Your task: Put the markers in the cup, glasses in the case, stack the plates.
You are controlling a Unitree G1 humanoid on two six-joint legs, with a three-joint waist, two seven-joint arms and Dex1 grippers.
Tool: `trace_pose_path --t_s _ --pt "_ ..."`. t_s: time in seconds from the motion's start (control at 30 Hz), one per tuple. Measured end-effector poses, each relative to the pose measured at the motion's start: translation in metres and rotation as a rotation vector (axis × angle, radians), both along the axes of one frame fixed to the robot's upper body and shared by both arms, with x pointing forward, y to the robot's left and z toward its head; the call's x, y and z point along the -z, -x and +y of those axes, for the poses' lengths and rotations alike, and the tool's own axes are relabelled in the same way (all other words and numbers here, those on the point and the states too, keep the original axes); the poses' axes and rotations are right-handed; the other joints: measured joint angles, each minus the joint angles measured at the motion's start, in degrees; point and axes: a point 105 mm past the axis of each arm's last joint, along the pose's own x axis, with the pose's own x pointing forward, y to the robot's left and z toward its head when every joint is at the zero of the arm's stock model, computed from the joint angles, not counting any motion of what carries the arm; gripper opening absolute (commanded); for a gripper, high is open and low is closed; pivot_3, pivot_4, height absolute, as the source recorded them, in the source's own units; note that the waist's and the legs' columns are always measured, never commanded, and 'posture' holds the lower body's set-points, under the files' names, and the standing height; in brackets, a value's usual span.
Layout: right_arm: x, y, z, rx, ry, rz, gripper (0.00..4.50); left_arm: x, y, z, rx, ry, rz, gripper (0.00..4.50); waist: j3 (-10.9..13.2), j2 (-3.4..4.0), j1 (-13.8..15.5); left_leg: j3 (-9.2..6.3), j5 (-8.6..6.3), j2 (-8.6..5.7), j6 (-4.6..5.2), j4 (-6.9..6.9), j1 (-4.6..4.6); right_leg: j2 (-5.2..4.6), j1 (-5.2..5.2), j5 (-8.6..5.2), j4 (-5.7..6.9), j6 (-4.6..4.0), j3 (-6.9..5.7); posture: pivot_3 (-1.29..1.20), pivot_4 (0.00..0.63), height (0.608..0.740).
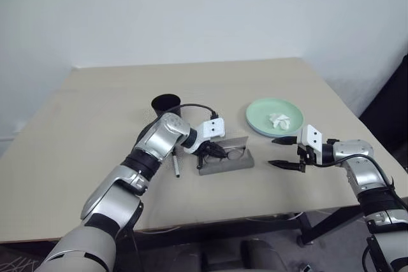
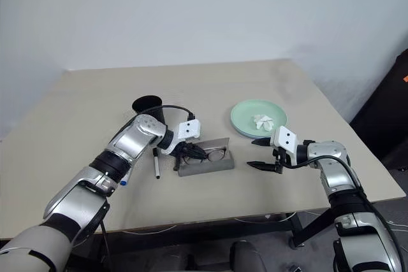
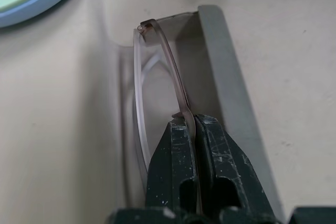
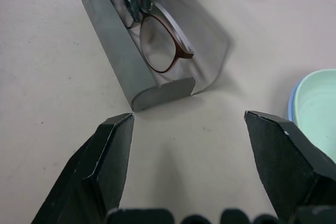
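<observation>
The thin wire-framed round-lens glasses (image 4: 160,45) sit partly inside the long grey open case (image 4: 126,74), pinched at the frame by the left gripper (image 3: 191,124), its jaws clamped tight. The right gripper (image 4: 186,145) hangs wide apart, empty, near the case. Released tilted, the glasses could catch on the case wall.

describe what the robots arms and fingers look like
Both arms have rounded silver-grey shells with black joint bands. Each wrist carries a small white block with two dark dots, and a thin black cable loops along it. The left gripper and the right gripper each end in two black, wedge-shaped fingers, scuffed with pale specks.
</observation>
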Motion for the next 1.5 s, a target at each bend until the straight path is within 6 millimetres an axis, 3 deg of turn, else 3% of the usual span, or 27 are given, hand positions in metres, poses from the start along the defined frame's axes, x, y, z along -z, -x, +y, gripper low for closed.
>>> trace_pose_path --t_s 0.67,0.77,0.93,1.13,1.37,1.5 --pt "0.004 0.001 -0.001 0.004 0.012 0.001 3.66 -0.001 0.021 0.002 0.065 0.059 0.234 0.05 0.0 -0.02 -0.1 -0.04 -0.04 -0.06 0.12 0.0 0.0 -0.04 -0.01 -0.04 0.01 0.08 0.08 0.0 0.0 0.74" --pt "0.005 0.001 -0.001 0.003 0.013 0.001 3.66 0.002 0.021 0.003 0.073 0.059 0.214 0.65 0.0 -0.02 -0.1 -0.04 -0.04 -0.06 0.12 0.0 0.02 -0.04 0.0 -0.04 0.02 0.08 0.09 0.0 0.0 0.74" --pt "0.006 0.001 -0.001 0.001 0.018 0.006 3.66 0.005 0.016 0.001 0.043 0.08 0.183 2.23 0.0 -0.03 0.0 -0.05 -0.03 -0.07 0.13 0.03 0.01 -0.06 0.01 -0.04 0.02 0.08 0.12 0.0 0.0 0.74" --pt "0.007 0.001 -0.001 -0.001 0.02 0.008 3.66 -0.002 0.005 -0.008 -0.014 0.151 0.147 2.23 0.0 -0.09 0.0 -0.05 -0.02 -0.1 0.15 0.05 -0.02 -0.07 0.0 -0.03 0.02 0.09 0.11 0.0 0.0 0.74" --pt "0.008 0.0 -0.001 -0.003 0.021 0.007 3.66 -0.07 -0.036 -0.03 -0.105 0.343 -0.118 2.23 0.1 -0.13 0.0 -0.03 -0.03 -0.13 0.16 0.04 0.0 -0.07 0.03 -0.02 0.01 0.11 0.11 0.0 0.0 0.74" --pt "0.01 0.0 -0.003 0.006 0.02 0.015 3.66 -0.072 -0.051 -0.025 -0.181 0.344 -0.209 1.29 0.1 -0.13 -0.1 -0.01 -0.03 -0.12 0.16 0.03 0.03 -0.05 0.03 -0.02 0.05 0.11 0.11 0.0 0.0 0.74"
